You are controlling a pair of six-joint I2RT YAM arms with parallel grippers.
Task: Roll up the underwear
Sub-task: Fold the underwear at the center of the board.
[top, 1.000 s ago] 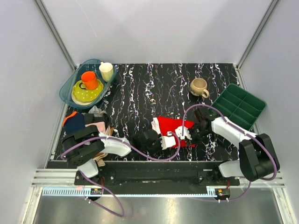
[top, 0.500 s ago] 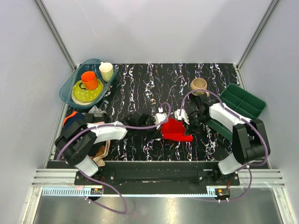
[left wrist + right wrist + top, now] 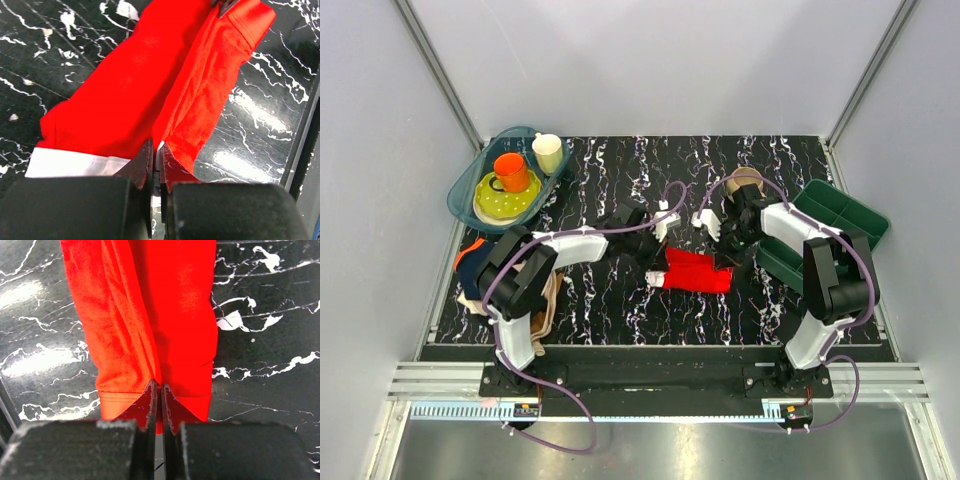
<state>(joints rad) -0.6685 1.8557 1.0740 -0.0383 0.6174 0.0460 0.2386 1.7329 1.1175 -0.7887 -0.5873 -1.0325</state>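
Seen from above, a heap of clothes lies at the lower left of a black marbled table. Just right of centre, the red underwear stretches out as a narrow folded strip. The left gripper is clamped onto its left end, beside the white band. The right gripper is pinched onto the red hem at its right end. Farther back, a green tray sits at right and a tan mug stands behind the right arm. At upper left a blue bin holds an orange cup, a cream cup and a plate.
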